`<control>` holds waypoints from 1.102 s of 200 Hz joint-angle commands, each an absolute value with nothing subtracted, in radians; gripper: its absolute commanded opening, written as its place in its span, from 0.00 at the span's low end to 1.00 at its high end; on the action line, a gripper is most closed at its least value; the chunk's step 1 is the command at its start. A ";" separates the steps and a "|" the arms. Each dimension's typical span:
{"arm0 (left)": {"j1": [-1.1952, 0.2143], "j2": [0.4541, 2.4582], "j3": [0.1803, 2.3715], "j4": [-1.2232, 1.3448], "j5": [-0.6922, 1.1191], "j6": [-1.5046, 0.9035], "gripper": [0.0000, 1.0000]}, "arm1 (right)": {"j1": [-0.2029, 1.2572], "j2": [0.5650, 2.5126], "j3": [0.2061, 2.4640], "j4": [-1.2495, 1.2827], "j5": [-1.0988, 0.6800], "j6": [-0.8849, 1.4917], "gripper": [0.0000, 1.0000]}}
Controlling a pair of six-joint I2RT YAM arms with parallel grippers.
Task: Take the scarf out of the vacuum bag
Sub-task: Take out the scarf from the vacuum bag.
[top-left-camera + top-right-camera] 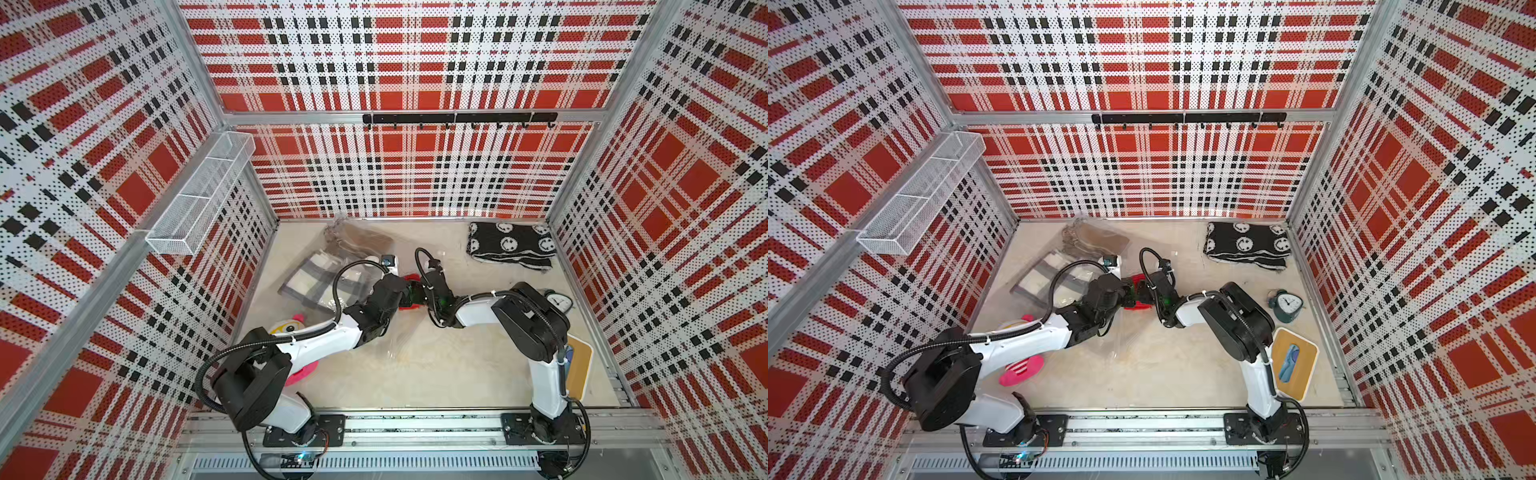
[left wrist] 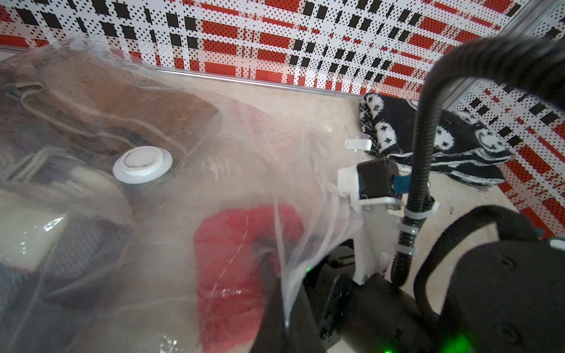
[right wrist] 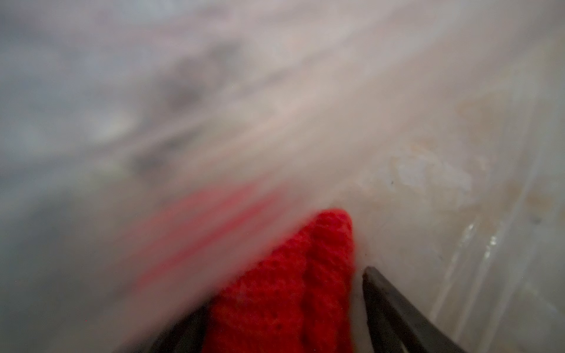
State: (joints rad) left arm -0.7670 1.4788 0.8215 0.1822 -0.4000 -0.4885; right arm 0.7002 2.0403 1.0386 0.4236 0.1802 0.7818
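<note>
Black smiley cloth (image 1: 511,245) upper right; vacuum bag (image 2: 244,152) film veils red scarf (image 3: 324,244) between right end effector's (image 3: 282,293) parted jaws; left end effector (image 1: 405,291) closed.

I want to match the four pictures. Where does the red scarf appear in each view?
In a top view: red scarf, just below centre.
In a top view: just below centre too.
Left wrist: picture's lower middle, inside the vacuum bag.
Right wrist: picture's bottom centre, inside the open right gripper.
Shared landmark: the vacuum bag's clear film, in every view.
</note>
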 commanded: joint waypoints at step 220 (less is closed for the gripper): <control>-0.737 1.455 0.813 0.193 -0.419 -0.499 0.00 | 0.395 1.685 0.763 0.328 0.102 0.591 0.00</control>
